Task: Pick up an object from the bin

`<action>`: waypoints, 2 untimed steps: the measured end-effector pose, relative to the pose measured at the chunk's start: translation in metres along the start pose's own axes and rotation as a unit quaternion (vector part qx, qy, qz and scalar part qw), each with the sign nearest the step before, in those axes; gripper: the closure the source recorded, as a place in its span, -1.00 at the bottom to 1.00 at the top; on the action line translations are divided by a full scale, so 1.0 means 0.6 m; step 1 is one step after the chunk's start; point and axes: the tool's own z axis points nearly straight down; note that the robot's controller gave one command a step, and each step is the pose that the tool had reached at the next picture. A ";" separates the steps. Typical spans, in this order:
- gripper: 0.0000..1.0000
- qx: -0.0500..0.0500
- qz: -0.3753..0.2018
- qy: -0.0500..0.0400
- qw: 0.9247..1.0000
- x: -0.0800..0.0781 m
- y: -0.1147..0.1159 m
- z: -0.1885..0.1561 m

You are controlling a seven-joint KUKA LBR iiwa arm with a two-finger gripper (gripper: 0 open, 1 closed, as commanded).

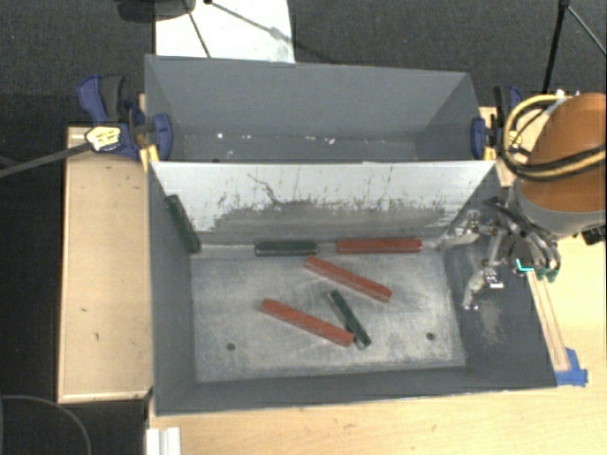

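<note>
Over the right-hand sloping wall of the grey metal bin [503, 349] hangs my claw [481, 287], above bare metal and off to the side of the flat floor where the pieces lie. Whether it is released or clenched I cannot tell from this angle.

By my judgement the pick is barely begun: nothing is lifted, and every piece I count rests in the bin. Nearest to me is the red-brown flat bar [378, 245] along the foot of the back wall, its right end near the claw yet apart from it. Just left of it, along the same wall foot, lies a dark green flat bar [285, 248]. Toward the middle sits a slanting red-brown bar [347, 279]. In front of that is a long red-brown bar [305, 321], whose right end touches a short dark green bar [349, 318]. A leaning dark green bar [180, 224] rests against the left wall, well apart from me.

What is left, as I judge it, is nearly everything: travel in over one bar, come down, take hold of it and raise it out.

As for writing, none of the bars carries a label, brand or lettering that I can read, and the bin's walls bear only scratches and scuffs.
</note>
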 end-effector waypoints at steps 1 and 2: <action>-1.00 0.001 -0.002 -0.004 1.000 -0.003 0.001 -0.007; -1.00 0.002 0.003 -0.008 1.000 -0.005 0.025 0.066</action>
